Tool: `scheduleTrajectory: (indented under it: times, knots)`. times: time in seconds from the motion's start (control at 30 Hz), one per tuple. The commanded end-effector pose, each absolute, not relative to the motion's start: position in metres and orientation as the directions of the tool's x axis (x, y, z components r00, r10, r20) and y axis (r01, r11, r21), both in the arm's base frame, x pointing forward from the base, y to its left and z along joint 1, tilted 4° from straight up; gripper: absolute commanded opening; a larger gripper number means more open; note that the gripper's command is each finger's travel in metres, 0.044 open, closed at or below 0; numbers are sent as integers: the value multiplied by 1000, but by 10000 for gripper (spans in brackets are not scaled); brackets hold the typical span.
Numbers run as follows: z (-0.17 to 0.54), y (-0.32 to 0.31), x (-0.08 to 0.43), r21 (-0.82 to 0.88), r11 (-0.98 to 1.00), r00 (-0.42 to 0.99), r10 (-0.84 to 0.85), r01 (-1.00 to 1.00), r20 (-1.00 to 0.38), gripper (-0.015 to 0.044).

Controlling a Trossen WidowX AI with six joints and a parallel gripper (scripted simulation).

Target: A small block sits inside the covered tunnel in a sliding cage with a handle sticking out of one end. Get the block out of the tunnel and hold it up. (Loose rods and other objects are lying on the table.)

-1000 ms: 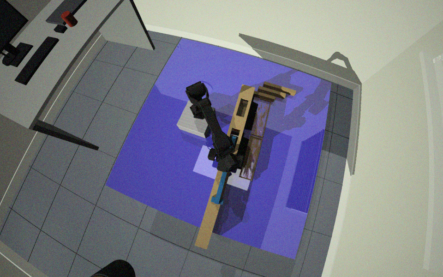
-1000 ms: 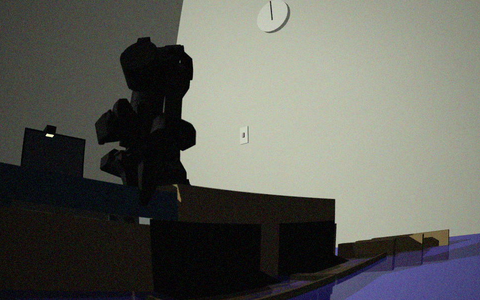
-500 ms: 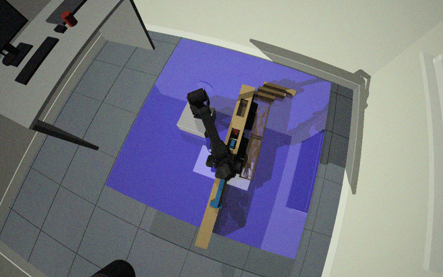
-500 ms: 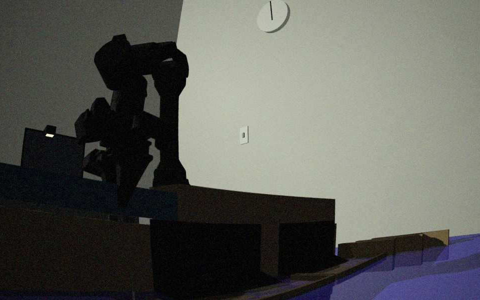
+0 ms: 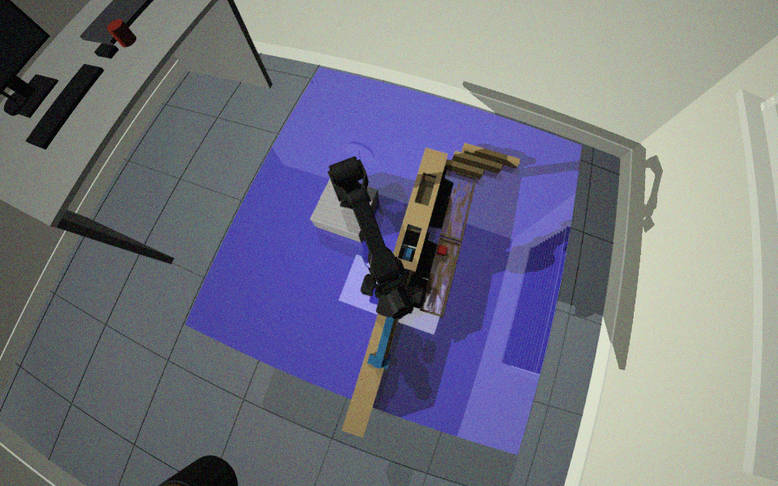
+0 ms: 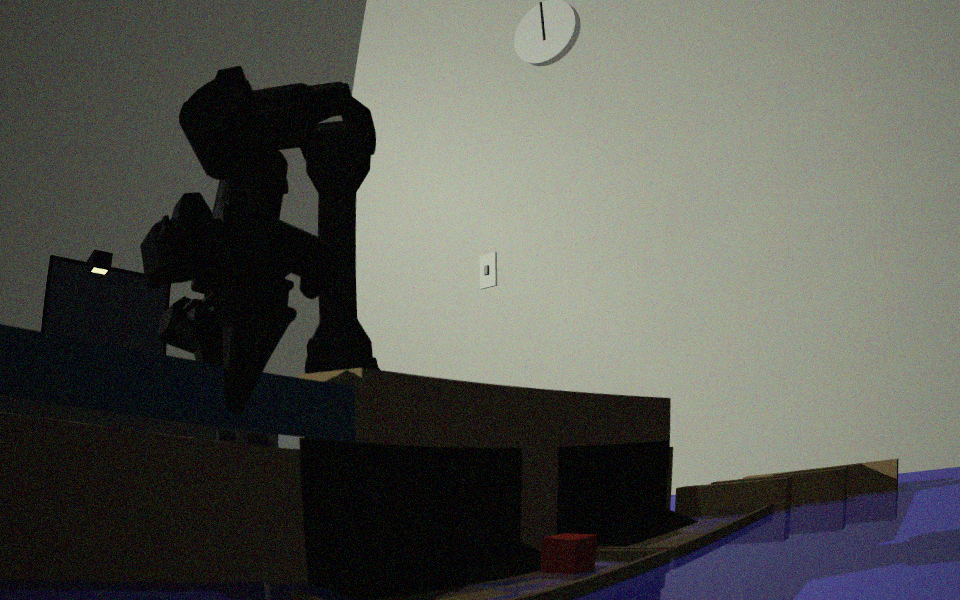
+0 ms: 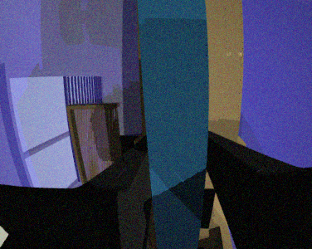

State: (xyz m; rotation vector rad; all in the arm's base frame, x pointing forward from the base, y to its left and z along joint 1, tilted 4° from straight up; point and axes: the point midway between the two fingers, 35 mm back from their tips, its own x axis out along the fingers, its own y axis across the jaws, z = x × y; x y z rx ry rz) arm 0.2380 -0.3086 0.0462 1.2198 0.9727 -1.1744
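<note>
Pincer (image 5: 397, 300) (image 6: 236, 402) (image 7: 177, 138) is grasping the blue handle (image 5: 384, 338) (image 6: 312, 398) (image 7: 174, 91).
In the top view, the small red block (image 5: 442, 249) (image 6: 569, 554) is outside the covered tunnel (image 5: 434, 158) (image 6: 595, 417), lying in the shallow tray (image 5: 472, 196) (image 6: 700, 547) just beside it, at about one o'clock from the pincer, and is not held up.

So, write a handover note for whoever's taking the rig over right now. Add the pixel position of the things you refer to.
Gripper (image 5: 397, 303) (image 6: 237, 402) (image 7: 177, 138): jaws shut on the long blue handle (image 5: 383, 338) (image 6: 96, 372) (image 7: 174, 95).
Small red block (image 5: 442, 249) (image 6: 569, 555): in the brown-framed tray (image 5: 451, 277) beside the tan wooden tunnel (image 5: 434, 158) (image 6: 595, 417).
Done: block out of the tunnel.
Left: release the handle, grasp the block, hold it up.
</note>
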Motion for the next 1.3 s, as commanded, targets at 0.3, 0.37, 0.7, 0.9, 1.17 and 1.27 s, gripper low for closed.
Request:
scheduleTrajectory:
  times: [0.3, 0.37, 0.7, 0.9, 1.17, 1.27]
  knots:
    - [46, -320, 236, 172, -46, 162, -166, 984, -973, 0]
    - [46, -320, 236, 172, -46, 162, -166, 984, -973, 0]
    - [46, -320, 236, 172, -46, 162, -166, 984, -973, 0]
    - [46, -310, 238, 169, -34, 163, -134, 985, -978, 53]
    - [53, -311, 238, 169, -36, 163, -140, 985, -977, 263]
    - [65, -311, 239, 170, -40, 163, -149, 985, -975, 341]
